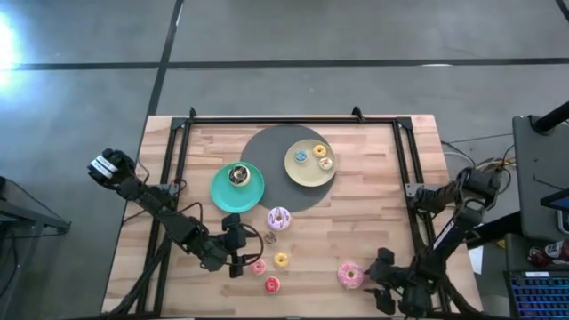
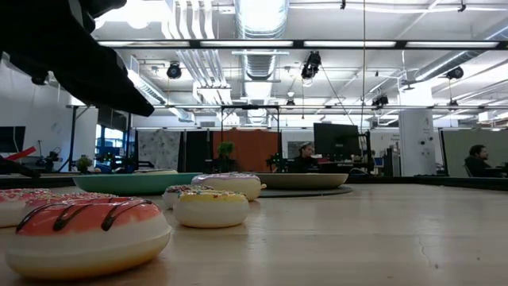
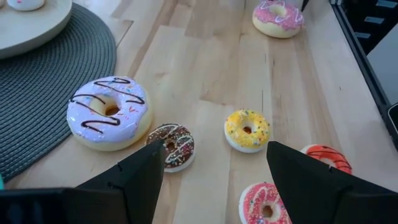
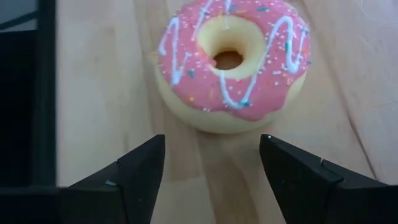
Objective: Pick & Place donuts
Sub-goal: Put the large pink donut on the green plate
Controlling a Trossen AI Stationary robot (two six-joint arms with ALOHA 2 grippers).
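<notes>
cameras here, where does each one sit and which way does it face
High: above the table, looking straight down; both arms, teal plate.
Low: at tabletop height, facing the room; a dark arm at upper left.
Left wrist: over its open pincer, at the lilac donut.
Right wrist: over its open pincer, at the large pink donut.
The large pink donut also shows in high and left wrist.

Beside the lilac donut (image 3: pixel 109 112), my left finger (image 3: pixel 134 180) covers part of the brown donut (image 3: pixel 176 145). The small pink donut (image 3: pixel 265 206) runs off the frame edge. The teal plate's (image 1: pixel 251 195) topping is too small to tell.
</notes>
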